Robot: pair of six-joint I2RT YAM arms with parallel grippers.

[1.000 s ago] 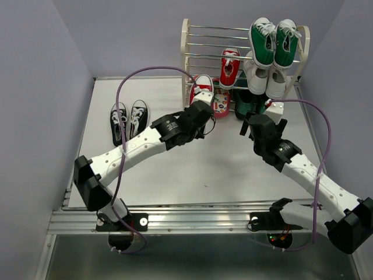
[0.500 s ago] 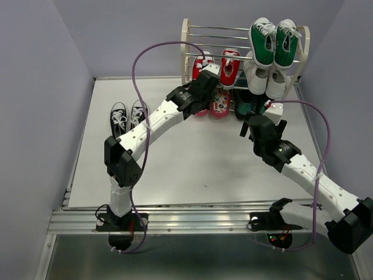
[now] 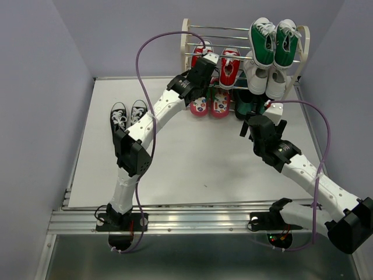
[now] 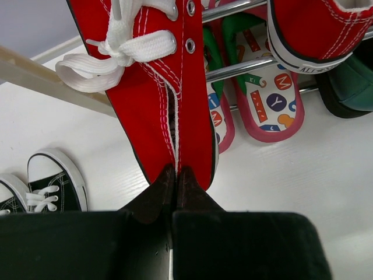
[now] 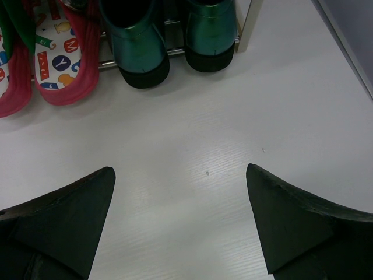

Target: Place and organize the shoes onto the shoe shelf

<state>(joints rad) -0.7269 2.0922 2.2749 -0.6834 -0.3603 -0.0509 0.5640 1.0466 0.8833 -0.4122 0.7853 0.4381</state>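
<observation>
You have open table point(image 3: 204, 157) in front of the right gripper point(image 5: 179, 168), whose fingers point(image 5: 64, 216) stand wide apart. The right half of the shelf point(image 3: 185, 38) is blocked by green sneakers point(image 3: 273, 42), white sneakers point(image 3: 265, 79) and dark boots point(image 5: 137, 52). Its top rods point(image 3: 218, 28) at the left are free. Below, the left gripper point(image 4: 176, 174) pinching a red sneaker point(image 4: 169, 99) is in the way, and flip-flops point(image 3: 210, 105) fill the bottom.

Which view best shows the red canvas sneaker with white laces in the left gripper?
The left wrist view: the red canvas sneaker is close up, heel pinched by the left gripper. The top external view shows a small part beyond the arm; the right wrist view shows none clearly.
</observation>
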